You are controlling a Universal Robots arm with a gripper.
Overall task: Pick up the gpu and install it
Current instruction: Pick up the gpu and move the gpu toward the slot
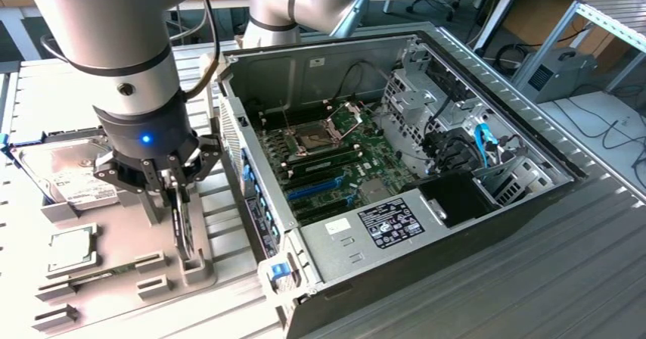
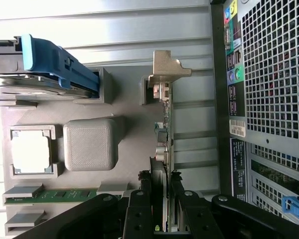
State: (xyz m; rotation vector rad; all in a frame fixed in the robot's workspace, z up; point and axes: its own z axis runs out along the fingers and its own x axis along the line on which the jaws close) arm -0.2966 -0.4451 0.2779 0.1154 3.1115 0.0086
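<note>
On the grey tray [image 2: 129,99], the pincer [image 2: 160,179] clamps the slim, dark, silver-bracketed gpu [image 2: 165,129].

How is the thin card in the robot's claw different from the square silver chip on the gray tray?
The gpu stands on its edge; the processor chip lies flat. The gpu is long and slim; the processor chip is small and square. The gripper clamps the gpu; nothing touches the processor chip. Both sit on the same gray tray.

Bright, even light (some glare).
</note>
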